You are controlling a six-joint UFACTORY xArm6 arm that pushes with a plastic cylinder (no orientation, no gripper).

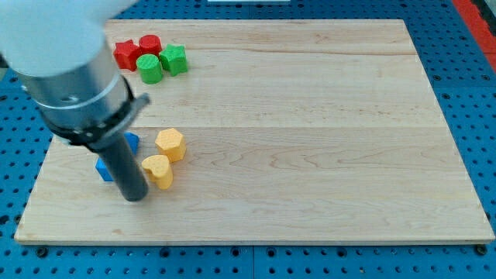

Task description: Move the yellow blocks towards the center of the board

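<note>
Near the counter's point(310, 155) left edge, my tip point(136, 197), a bare rod with no claw to open or close, touches the yellow heart block point(159, 170) below the yellow hexagon block point(170, 144); an off-centre shove could scatter them.

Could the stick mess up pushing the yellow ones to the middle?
Maybe, in two ways. My tip sits at the left edge of the yellow heart-shaped block, low on it, so a push might spin it aside. The yellow hexagonal block lies right against it, just above, and could get left behind. The blue blocks beside the rod might get dragged along.
</note>
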